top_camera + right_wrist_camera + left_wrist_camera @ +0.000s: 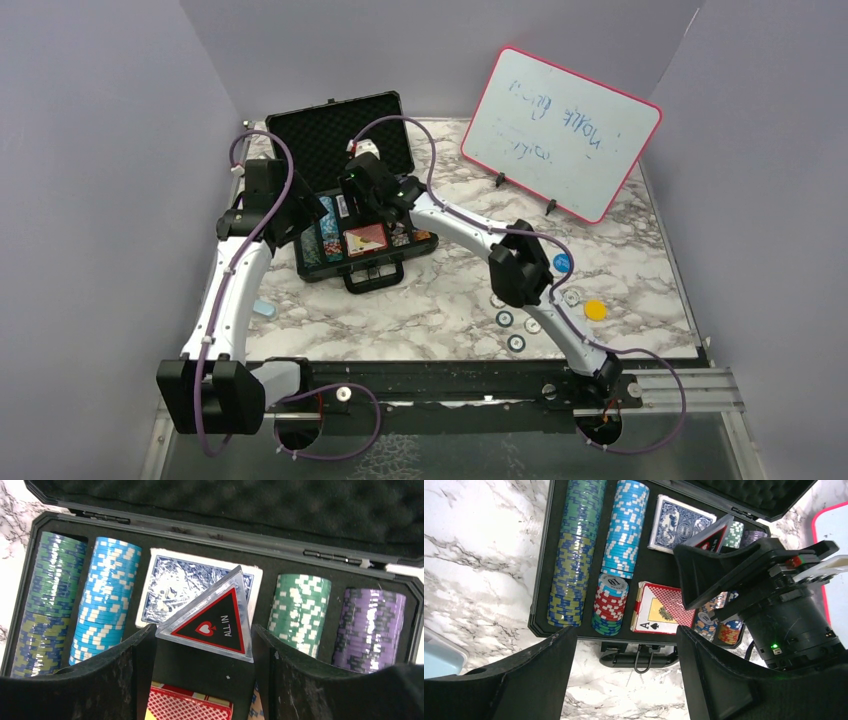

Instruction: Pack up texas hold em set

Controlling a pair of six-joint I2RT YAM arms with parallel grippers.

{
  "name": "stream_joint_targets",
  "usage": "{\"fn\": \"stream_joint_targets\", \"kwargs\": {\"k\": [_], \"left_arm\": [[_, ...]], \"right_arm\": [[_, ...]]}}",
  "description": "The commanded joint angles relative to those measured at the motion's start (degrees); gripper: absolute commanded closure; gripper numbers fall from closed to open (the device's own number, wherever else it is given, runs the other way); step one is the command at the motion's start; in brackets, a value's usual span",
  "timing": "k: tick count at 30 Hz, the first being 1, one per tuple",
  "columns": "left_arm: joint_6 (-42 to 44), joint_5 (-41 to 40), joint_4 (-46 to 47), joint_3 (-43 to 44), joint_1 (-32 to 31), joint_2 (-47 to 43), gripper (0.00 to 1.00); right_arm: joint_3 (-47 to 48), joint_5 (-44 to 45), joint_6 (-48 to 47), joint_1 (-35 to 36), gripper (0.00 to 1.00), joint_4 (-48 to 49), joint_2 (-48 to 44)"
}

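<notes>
The black case point(340, 135) lies open at the table's far left, with rows of poker chips point(574, 555), a blue card deck point(175, 587) and a red card deck point(661, 610) in it. My right gripper point(358, 195) hangs over the case. Its fingers point(202, 635) are open around the red-triangle "ALL IN" button point(215, 620), tilted above the blue deck; the button also shows in the left wrist view point(714, 532). My left gripper point(624, 635) is open and empty, above the left part of the case.
Several loose chips point(516, 343), a blue button point(562, 263) and a yellow button point(595, 309) lie on the marble at the right. A pink-framed whiteboard point(560, 130) stands at the back right. A pale blue object point(264, 308) lies by the left arm.
</notes>
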Motion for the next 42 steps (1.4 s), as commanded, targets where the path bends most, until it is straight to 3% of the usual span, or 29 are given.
{"fn": "stream_joint_targets", "kwargs": {"k": [1, 9, 15, 17, 24, 28, 33, 42], "left_arm": [[-0.75, -1.1, -1.2, 0.3, 0.43, 0.66, 0.24], [-0.7, -0.42, -1.19, 0.48, 0.52, 1.56, 0.24], [-0.12, -5.74, -2.58, 2.93, 0.45, 0.38, 0.24], [0.82, -6.83, -3.06, 4.49, 0.47, 0.41, 0.24], [4.43, -7.11, -3.23, 8.05, 0.5, -0.99, 0.24], [7.21, -5.18, -2.48, 9.27, 0.51, -2.13, 0.25], [10.66, -3.84, -0.97, 12.64, 0.45, -3.52, 0.25], [13.72, 4.84, 2.79, 12.88, 0.13, -3.5, 0.25]], "right_arm": [[2.87, -0.9, -4.32, 0.1, 0.32, 5.45, 1.86], [4.71, -2.49, -6.64, 0.46, 0.3, 6.96, 4.16], [4.5, -4.52, -6.17, 0.46, 0.14, 7.34, 3.21], [4.57, -4.09, -5.99, 0.46, 0.09, 7.7, 2.18], [-0.06, -2.31, -4.63, 0.02, 0.08, 7.64, -6.64], [-9.41, 0.36, -1.22, -1.91, 0.09, 5.07, -15.93], [-33.1, 6.36, 3.08, -6.14, 0.09, 4.6, -32.08], [-60.04, 12.44, 11.38, -22.8, 0.1, -2.67, -51.39]]}}
